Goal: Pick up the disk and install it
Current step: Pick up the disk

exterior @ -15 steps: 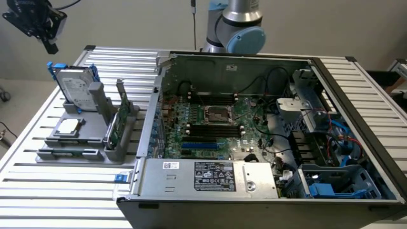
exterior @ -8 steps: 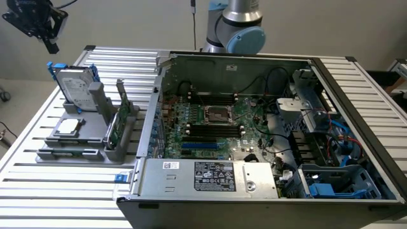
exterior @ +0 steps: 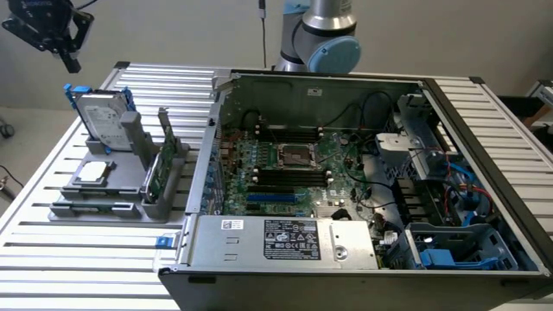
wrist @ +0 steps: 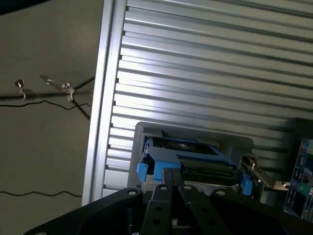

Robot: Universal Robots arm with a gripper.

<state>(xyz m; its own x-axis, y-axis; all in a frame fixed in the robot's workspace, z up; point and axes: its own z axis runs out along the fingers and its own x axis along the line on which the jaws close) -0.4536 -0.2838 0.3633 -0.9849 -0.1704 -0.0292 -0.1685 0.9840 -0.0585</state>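
Observation:
The disk (exterior: 102, 118) stands upright in a grey holder (exterior: 112, 194) on the exterior view's left, silver with a white label and blue rails. My gripper (exterior: 70, 63) hangs well above it and slightly further toward the exterior view's left, clear of everything. In the wrist view the gripper (wrist: 172, 182) is shut with nothing between its fingers, and past its tips I look down on the disk's (wrist: 188, 157) top edge with its blue tabs, seated in the holder (wrist: 195, 133).
The holder also carries a small square processor chip (exterior: 93, 171) and an upright green circuit card (exterior: 164, 152). An open computer case (exterior: 346, 175) fills the slatted metal table (exterior: 69, 259), with blue drive bays (exterior: 458, 249) at its near right corner. Cables (wrist: 44, 100) lie on the floor beyond the table edge.

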